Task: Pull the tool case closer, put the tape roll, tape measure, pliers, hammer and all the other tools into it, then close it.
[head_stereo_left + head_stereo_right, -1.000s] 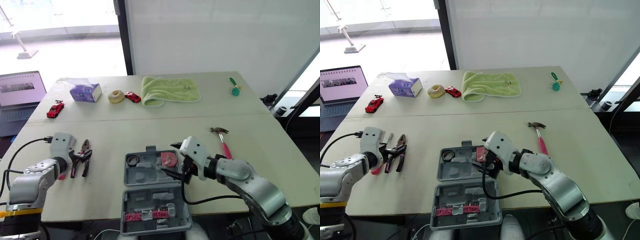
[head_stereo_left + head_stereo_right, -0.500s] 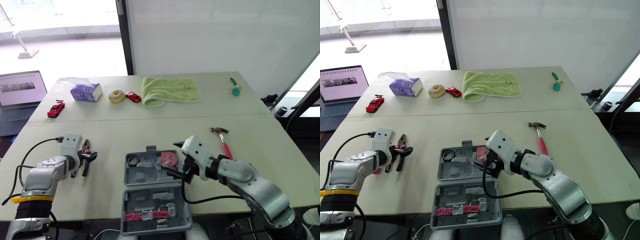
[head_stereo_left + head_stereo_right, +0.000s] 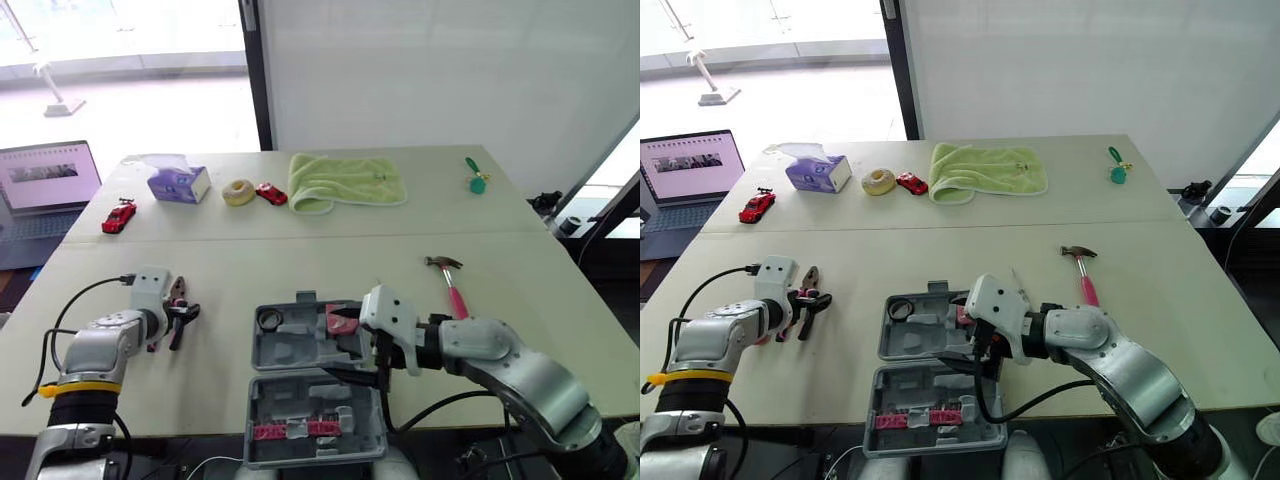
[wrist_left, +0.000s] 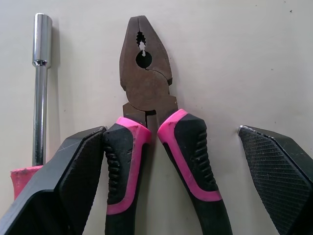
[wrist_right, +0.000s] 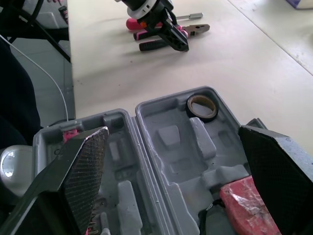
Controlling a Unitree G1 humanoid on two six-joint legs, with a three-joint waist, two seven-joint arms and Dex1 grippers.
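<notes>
The grey tool case lies open at the table's front middle. A black tape roll and a red tape measure rest in its far half. My right gripper hovers open over the case, beside the tape measure, holding nothing. Pink-handled pliers lie on the table to the left. My left gripper is open, one finger on each side of the handles. A nut driver lies beside the pliers. The pink-handled hammer lies right of the case.
Along the far side lie a green towel, a purple tissue box, a cream ring, two red toy cars and a small green object. A laptop stands off the left edge.
My left gripper has moved down to the pliers and now straddles their handles. My right gripper has drawn back slightly from the tape measure, staying over the case.
</notes>
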